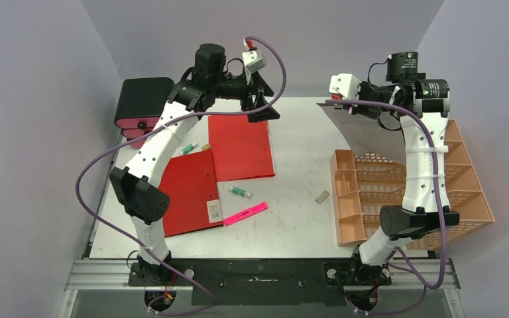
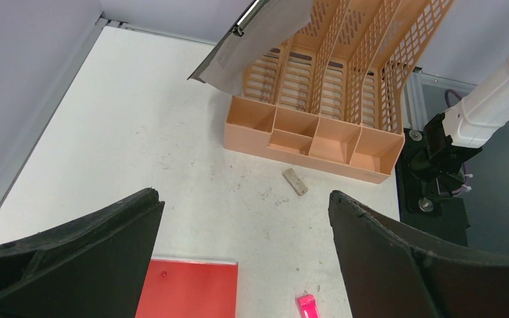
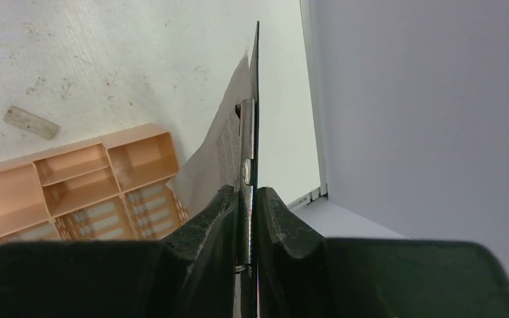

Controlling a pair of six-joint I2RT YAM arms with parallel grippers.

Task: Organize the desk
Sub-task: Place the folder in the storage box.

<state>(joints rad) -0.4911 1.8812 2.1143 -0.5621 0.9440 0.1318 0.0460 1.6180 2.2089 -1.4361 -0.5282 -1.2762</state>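
Left jaws wide above scuffed desk (image 2: 139, 126)

Both arms are wearing white shells dotted with small dark screw holes, broken up by chunky black joint housings. The left arm (image 1: 156, 142) is showing a bulky black elbow block, and the right arm (image 1: 423, 165) is carrying a matching one. A purple cable (image 1: 78, 185) is running along each arm to the black bases (image 1: 149, 268). White camera boxes (image 1: 254, 61) are sitting at the wrists, beside round black motor cans. The jaws are showing as thick, matte black wedges with rough, worn edges.
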